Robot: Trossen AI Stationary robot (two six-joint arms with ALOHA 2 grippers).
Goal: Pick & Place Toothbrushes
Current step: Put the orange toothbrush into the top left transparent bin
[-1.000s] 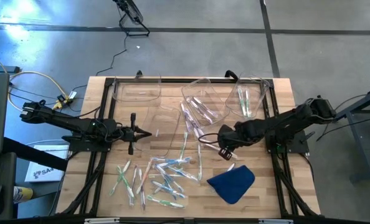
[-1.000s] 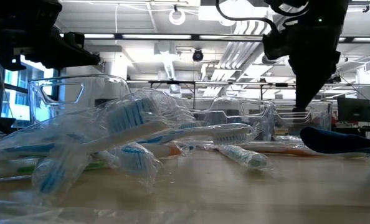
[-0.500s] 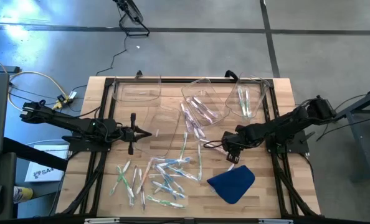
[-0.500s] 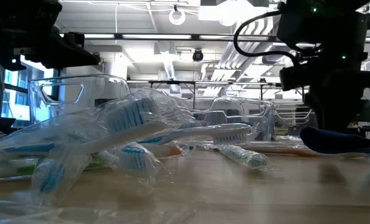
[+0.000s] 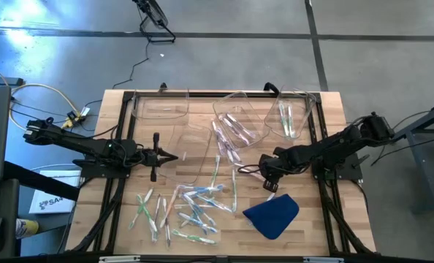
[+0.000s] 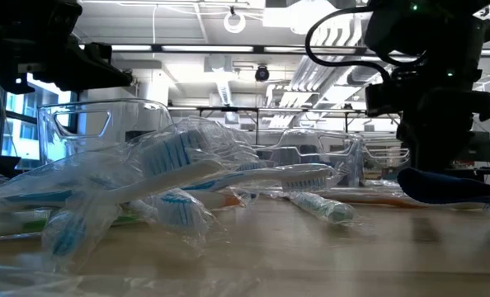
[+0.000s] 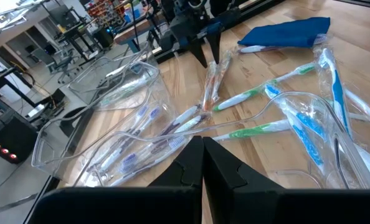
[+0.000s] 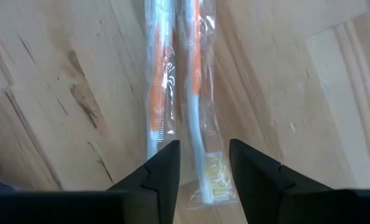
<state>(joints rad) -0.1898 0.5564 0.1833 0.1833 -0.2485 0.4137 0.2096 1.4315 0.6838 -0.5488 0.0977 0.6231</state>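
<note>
Wrapped toothbrushes [image 5: 191,204] lie scattered on the wooden table; more lie in two clear bins [image 5: 239,124] at the far side. Two orange-accented wrapped toothbrushes [image 8: 194,93] lie flat side by side on the wood. My right gripper [image 8: 203,149] points down over them, open. Its fingers stand on either side of one brush's head end [image 8: 205,174], and no touch shows. It also appears in the high view as my right gripper [image 5: 264,175]. My left gripper [image 5: 174,155] hovers shut at the table's left, above a clear bin [image 7: 110,155].
A blue cloth [image 5: 272,214] lies crumpled just near-side of my right gripper. Two more clear bins [image 5: 161,108] [image 5: 195,150] stand at the far left and the centre. Bare wood shows at the table's near right corner [image 5: 326,234].
My right gripper has come down toward the table over the orange-accented toothbrushes, tipping steeper and rolling a little. The toothbrushes and the cloth lie as before.
</note>
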